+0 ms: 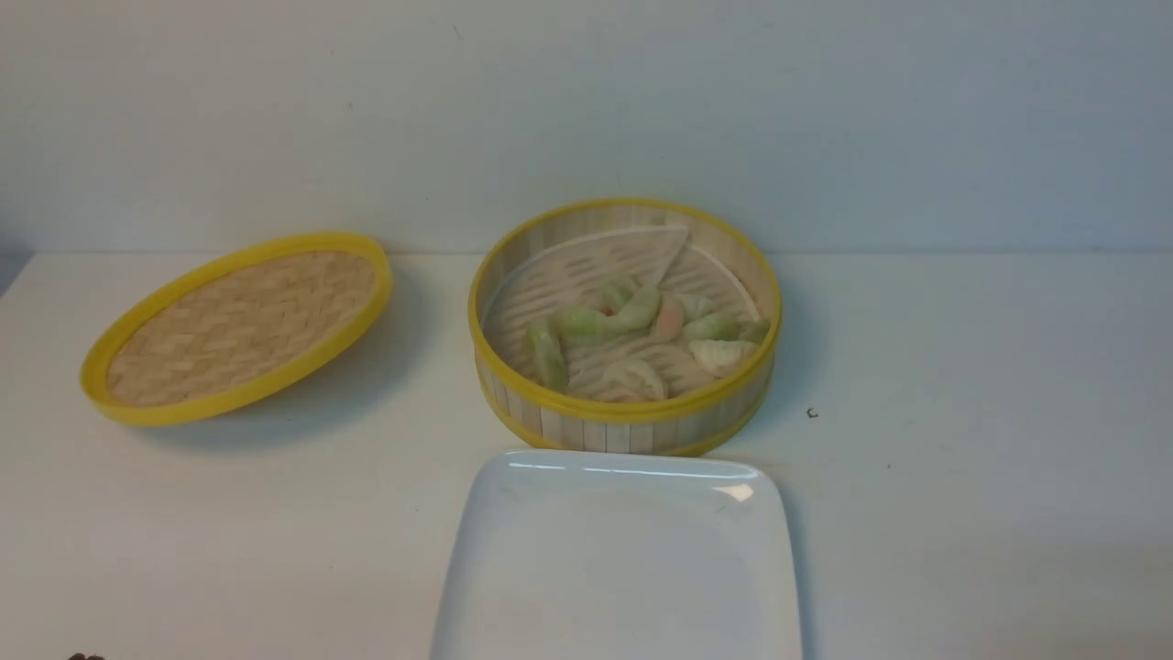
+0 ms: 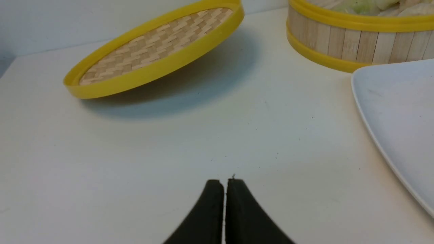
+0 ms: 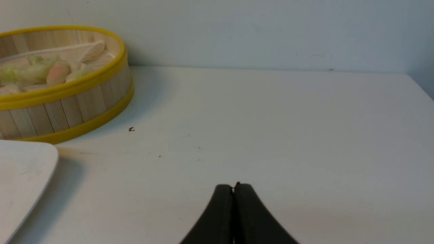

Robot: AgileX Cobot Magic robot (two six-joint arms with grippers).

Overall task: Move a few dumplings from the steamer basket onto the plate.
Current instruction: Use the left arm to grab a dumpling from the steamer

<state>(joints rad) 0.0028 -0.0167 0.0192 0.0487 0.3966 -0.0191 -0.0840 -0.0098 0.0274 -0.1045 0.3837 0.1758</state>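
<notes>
The dumplings [image 1: 632,316] lie inside the basket [image 1: 623,431] on the counter [image 1: 962,458], the plate [image 1: 623,559] just in front, perhaps touching its base, and the left jaws and right jaws are both closed, empty.

The left end effector [image 2: 224,184] is shown fully closed, its two black fingers [image 2: 210,210] pressed together with only a thin seam left between them. The right end effector [image 3: 233,188] is closed in the same way, its black fingers [image 3: 251,217] met at the tips. Nothing is gripped by either.
</notes>
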